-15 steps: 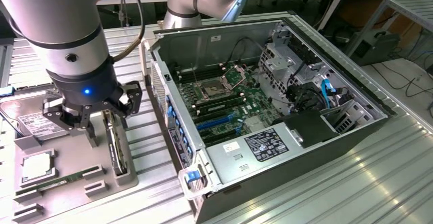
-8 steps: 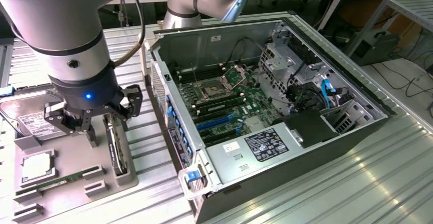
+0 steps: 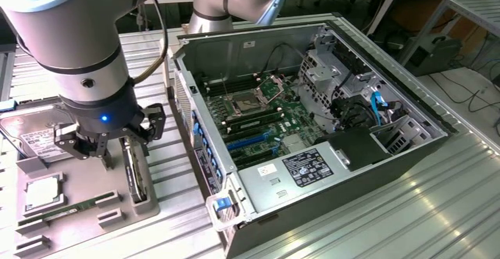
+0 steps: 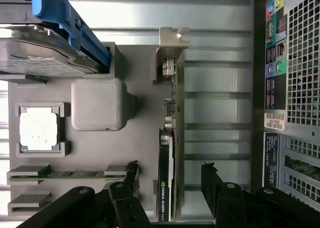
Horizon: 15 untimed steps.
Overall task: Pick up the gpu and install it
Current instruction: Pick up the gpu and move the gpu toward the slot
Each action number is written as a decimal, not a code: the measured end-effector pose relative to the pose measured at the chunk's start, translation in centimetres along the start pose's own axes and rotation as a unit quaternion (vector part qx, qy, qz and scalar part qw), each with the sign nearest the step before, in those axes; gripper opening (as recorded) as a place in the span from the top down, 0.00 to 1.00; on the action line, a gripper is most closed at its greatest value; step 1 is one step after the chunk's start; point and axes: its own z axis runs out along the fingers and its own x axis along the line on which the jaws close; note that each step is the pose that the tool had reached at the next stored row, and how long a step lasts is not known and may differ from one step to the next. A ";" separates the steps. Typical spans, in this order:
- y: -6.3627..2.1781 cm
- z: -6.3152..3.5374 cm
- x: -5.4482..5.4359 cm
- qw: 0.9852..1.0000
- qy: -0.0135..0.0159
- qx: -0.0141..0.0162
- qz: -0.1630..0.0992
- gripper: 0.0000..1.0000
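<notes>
Wrist view: gpu [image 4: 166, 188] stands between processor [image 4: 38, 129] and case [image 4: 300, 62].

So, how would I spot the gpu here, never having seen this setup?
Find the open computer case, then the grey parts tray beside it on the exterior view's left. The gpu stands on edge along the tray side nearest the case. Unlike the silver hard drive, square processor chip and slim green memory stick, it is a thin black card with a silver end bracket.
</notes>
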 end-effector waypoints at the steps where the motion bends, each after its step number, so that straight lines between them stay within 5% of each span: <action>1: -0.01 0.16 0.0 1.000 0.000 0.000 0.000 0.38; 15: -0.13 1.83 0.1 1.000 0.000 0.000 0.000 0.38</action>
